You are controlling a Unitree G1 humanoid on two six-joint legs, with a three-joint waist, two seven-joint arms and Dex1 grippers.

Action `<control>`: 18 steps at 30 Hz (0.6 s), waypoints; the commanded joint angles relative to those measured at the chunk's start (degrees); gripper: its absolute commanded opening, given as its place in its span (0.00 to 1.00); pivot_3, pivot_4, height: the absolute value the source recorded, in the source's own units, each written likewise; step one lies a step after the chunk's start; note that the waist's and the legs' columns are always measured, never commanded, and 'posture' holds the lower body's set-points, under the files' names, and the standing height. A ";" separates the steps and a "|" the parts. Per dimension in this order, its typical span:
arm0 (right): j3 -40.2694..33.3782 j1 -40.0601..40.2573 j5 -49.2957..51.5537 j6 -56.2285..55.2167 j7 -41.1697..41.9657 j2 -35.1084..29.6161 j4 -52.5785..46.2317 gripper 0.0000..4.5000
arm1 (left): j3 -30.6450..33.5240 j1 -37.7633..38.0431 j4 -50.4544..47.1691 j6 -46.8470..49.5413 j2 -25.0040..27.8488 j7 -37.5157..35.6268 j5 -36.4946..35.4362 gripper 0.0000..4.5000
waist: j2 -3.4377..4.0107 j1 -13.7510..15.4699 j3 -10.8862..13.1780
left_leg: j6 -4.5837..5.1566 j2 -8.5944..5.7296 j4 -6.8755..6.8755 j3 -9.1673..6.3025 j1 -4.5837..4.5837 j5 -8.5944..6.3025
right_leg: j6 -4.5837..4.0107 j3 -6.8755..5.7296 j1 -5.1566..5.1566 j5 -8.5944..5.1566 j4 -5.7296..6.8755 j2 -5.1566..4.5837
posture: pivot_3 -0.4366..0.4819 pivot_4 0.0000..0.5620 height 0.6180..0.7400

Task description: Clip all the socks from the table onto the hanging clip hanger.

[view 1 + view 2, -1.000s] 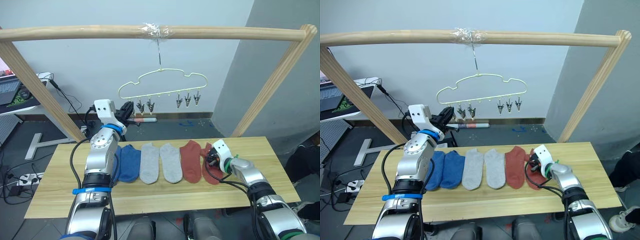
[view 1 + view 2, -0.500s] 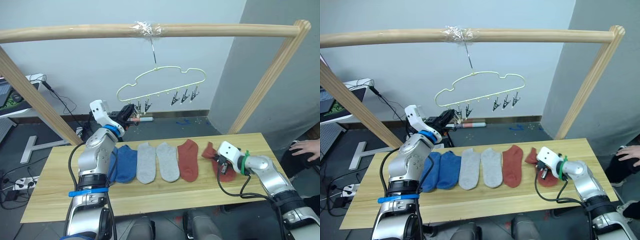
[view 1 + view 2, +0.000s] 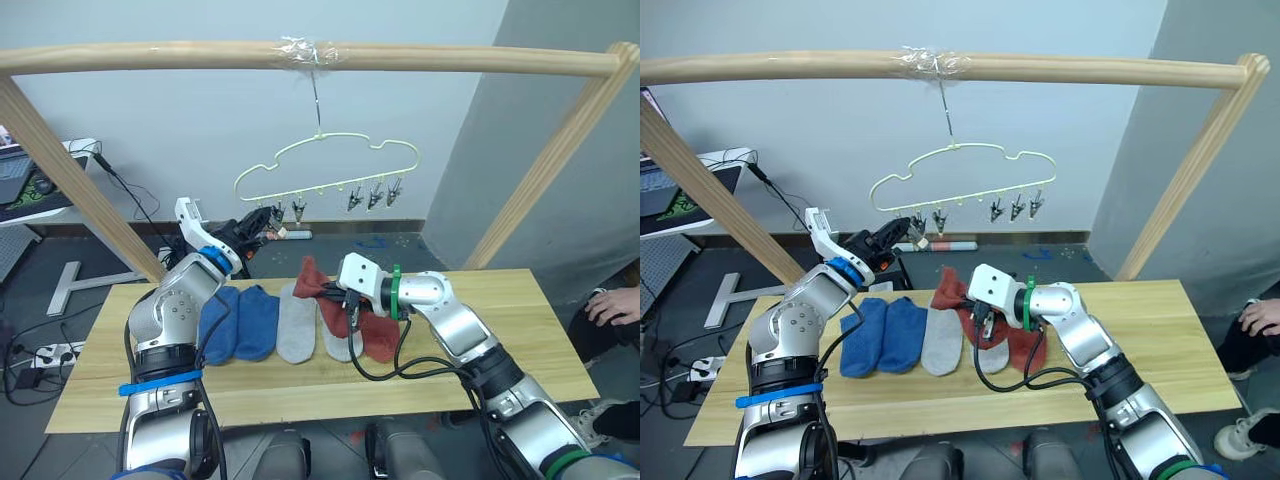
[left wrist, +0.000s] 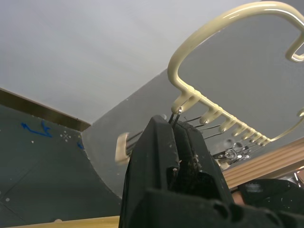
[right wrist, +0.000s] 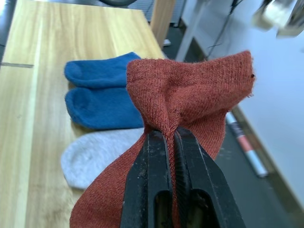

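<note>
Currently the right gripper (image 5: pixel 167 135) pinches a bunched rust-red knit sock (image 3: pixel 318 290) lifted above the light plank table (image 3: pixel 520 330) – left gripper (image 4: pixel 175 127) clamped on the end dark clip (image 3: pixel 257 213) of the pale yellow-green wire hanger (image 3: pixel 330 160).

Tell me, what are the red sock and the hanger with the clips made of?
The red sock in the right tool looks like soft knitted fabric: tiny ribbed stitches show and it bunches where pinched. The clip hanger looks like thin wire with a smooth, pale yellow-green coating, perhaps plastic. Its small clips look like dark metal, with a slight shine.
</note>
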 commanded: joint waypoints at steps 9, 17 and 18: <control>-0.38 -11.93 0.23 -6.90 -0.32 6.66 15.42 0.01 | -0.98 2.57 -5.69 2.63 -0.16 0.07 -1.64 0.00 | 0.00 -0.05 0.00 | -0.03 0.12 -0.07 -0.11 -0.05 0.01 | -0.04 -0.07 -0.13 0.01 0.12 0.10 | 0.53 0.26 1.00; -1.35 -15.07 0.44 -8.71 -0.32 7.66 19.52 0.01 | -1.63 3.50 -6.84 2.99 -0.05 -0.13 -1.80 0.00 | 0.00 0.01 0.00 | -0.03 0.08 -0.06 -0.08 -0.08 0.01 | -0.05 -0.03 -0.14 0.02 0.10 0.08 | 0.54 0.26 1.00; -1.46 -15.37 0.36 -8.96 -0.48 7.66 20.00 0.01 | -1.70 3.54 -6.95 3.05 -0.07 -0.16 -1.86 0.00 | 0.00 0.01 0.00 | -0.03 0.08 -0.06 -0.09 -0.08 0.01 | -0.06 -0.04 -0.14 0.02 0.10 0.07 | 0.54 0.26 1.00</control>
